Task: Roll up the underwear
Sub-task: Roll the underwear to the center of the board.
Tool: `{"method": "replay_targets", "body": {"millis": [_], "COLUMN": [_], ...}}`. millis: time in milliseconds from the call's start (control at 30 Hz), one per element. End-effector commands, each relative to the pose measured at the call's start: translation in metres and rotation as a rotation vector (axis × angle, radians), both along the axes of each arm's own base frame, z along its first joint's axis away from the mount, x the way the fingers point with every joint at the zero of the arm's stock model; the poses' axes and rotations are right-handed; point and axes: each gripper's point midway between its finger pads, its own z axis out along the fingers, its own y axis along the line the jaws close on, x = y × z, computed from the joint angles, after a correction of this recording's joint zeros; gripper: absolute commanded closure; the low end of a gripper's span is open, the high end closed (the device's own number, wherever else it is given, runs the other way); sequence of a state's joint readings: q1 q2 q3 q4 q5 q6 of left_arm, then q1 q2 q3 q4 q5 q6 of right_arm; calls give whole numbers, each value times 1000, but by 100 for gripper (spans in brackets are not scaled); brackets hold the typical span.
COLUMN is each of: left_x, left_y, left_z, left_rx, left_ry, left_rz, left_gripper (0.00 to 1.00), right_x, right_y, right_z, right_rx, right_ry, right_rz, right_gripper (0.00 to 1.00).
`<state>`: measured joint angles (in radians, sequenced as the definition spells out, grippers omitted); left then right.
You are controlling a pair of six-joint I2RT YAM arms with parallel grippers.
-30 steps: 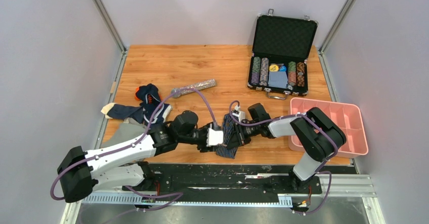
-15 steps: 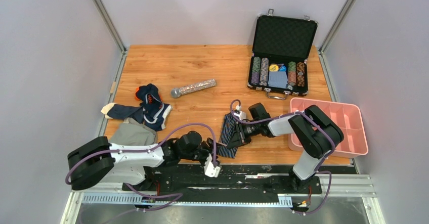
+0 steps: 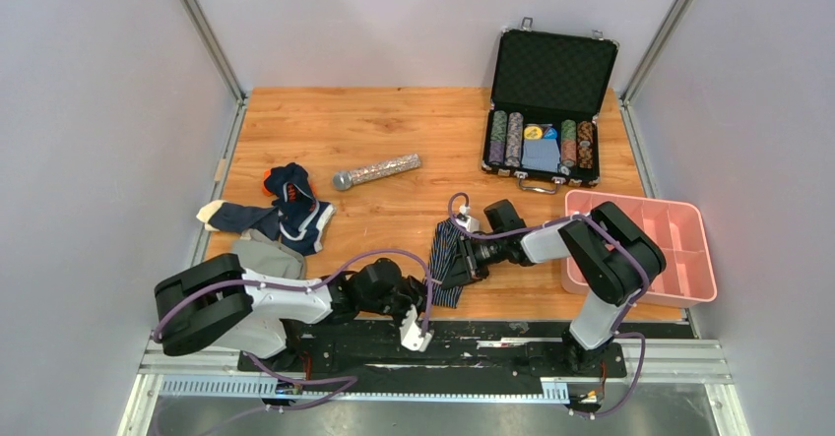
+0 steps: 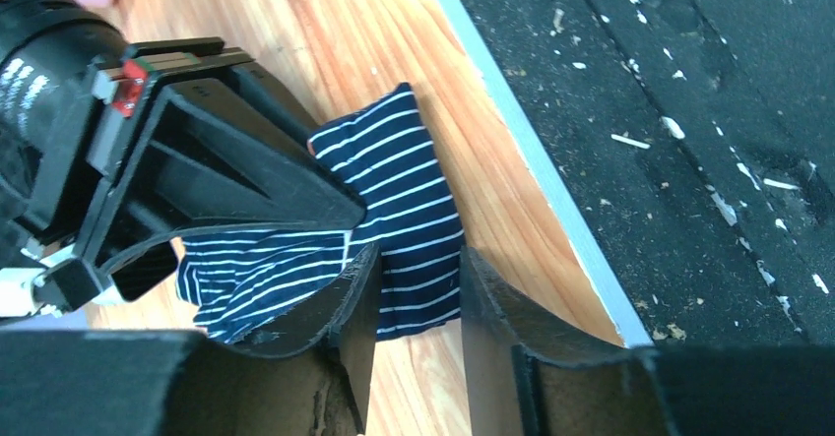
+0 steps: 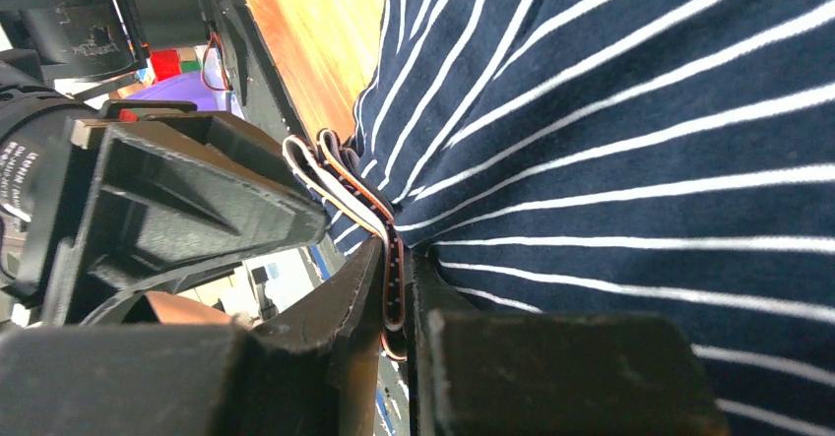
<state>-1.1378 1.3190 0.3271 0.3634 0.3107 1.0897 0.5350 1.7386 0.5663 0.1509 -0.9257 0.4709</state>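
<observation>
Wooden surface between grey walls carried the work. Your right claw (image 5: pixel 394 271) was clenched on the waistband of the striped underwear (image 3: pixel 445 267). This pair lay close to the near edge, about at its middle, with one part lifted toward the claw. Your left claw (image 4: pixel 418 303) was released, its fingers (image 4: pixel 350 308) apart with a corner of the striped cloth between them. It sat low at the near edge, at the free corner of the cloth. The plain navy underwear (image 3: pixel 290 205) lay in a heap near the left edge, not rolled, beside the grey cloth (image 3: pixel 258 256). I judge that you were at the start of the first roll: the cloth was gathered and held, but no tight roll showed. The next move calls for the left claw to pin or take the free end, so that the right claw can turn the waistband over without the soft cloth slipping open.
</observation>
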Motion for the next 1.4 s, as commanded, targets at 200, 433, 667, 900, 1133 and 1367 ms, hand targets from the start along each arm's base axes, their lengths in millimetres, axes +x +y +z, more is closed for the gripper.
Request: {"method": "replay_targets", "body": {"millis": [200, 433, 667, 900, 1133, 1367], "left_x": [0, -19, -28, 8, 5, -9], "left_y": [1, 21, 25, 11, 22, 29], "left_z": [-18, -24, -18, -31, -49, -41], "left_rx": [66, 121, 80, 97, 188, 207], "left_ry": [-37, 15, 58, -30, -11, 56], "left_rz": [-44, -97, -65, 90, 86, 63], "left_gripper": [52, 49, 44, 40, 57, 84], "right_x": [-3, -2, -1, -2, -1, 0], "right_y": [-36, -36, -37, -37, -37, -38], "right_z": [-55, -55, -55, -56, -56, -55], "right_rx": [-267, -268, -272, -270, -272, -280], "right_ry": [-1, -3, -5, 0, -2, -11], "right_rz": [-85, -89, -94, -89, -90, -101], "right_gripper": [100, 100, 100, 100, 100, 100]}}
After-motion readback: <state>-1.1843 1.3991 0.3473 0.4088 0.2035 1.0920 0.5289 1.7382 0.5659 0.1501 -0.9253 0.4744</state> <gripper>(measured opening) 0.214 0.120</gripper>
